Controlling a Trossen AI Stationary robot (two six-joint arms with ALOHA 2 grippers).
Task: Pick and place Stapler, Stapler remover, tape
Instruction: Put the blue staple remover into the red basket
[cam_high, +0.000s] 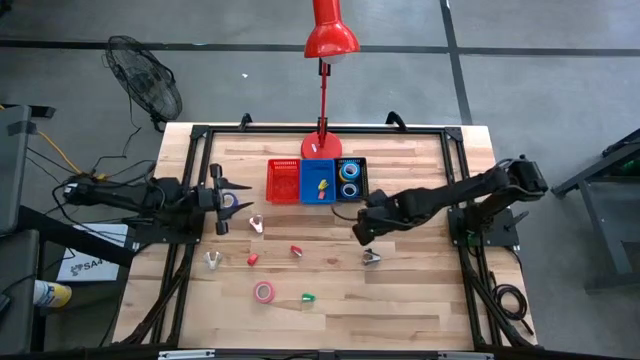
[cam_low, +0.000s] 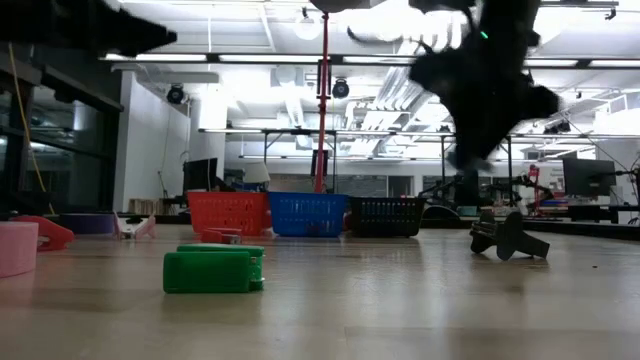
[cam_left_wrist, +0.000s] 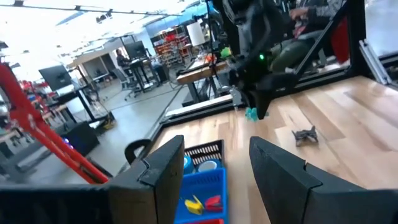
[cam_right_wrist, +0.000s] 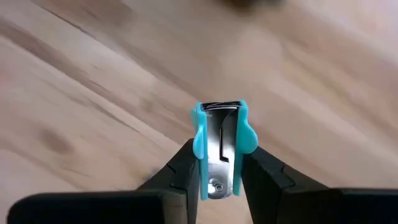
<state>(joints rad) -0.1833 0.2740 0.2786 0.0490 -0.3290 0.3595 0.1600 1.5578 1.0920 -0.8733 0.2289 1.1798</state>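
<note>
My right gripper (cam_high: 362, 235) hangs over the middle of the table, shut on a teal stapler remover (cam_right_wrist: 221, 149), which also shows in the left wrist view (cam_left_wrist: 252, 113). A dark stapler remover (cam_high: 372, 258) lies on the table just nearer than it. My left gripper (cam_high: 238, 200) is level at the table's left with its fingers open and nothing between them (cam_left_wrist: 214, 155). A purple tape roll (cam_low: 90, 222) lies below it. A pink tape roll (cam_high: 263, 291) and a green stapler (cam_high: 308, 298) lie near the front edge. My right gripper pinches the teal remover by its two plastic side grips (cam_right_wrist: 199, 149), one finger (cam_right_wrist: 180, 174) on each side. The fingers come from above, pointing steeply down, and lie along the remover. It is lifted clear of the table, with its far end sticking out past the fingertips.
Red (cam_high: 283, 180), blue (cam_high: 318, 180) and black (cam_high: 351, 180) bins stand in a row at the back centre, the black one holding blue tape rolls. A red lamp (cam_high: 320, 148) stands behind them. Small red staplers (cam_high: 253, 259) and silver removers (cam_high: 212, 260) lie left of centre.
</note>
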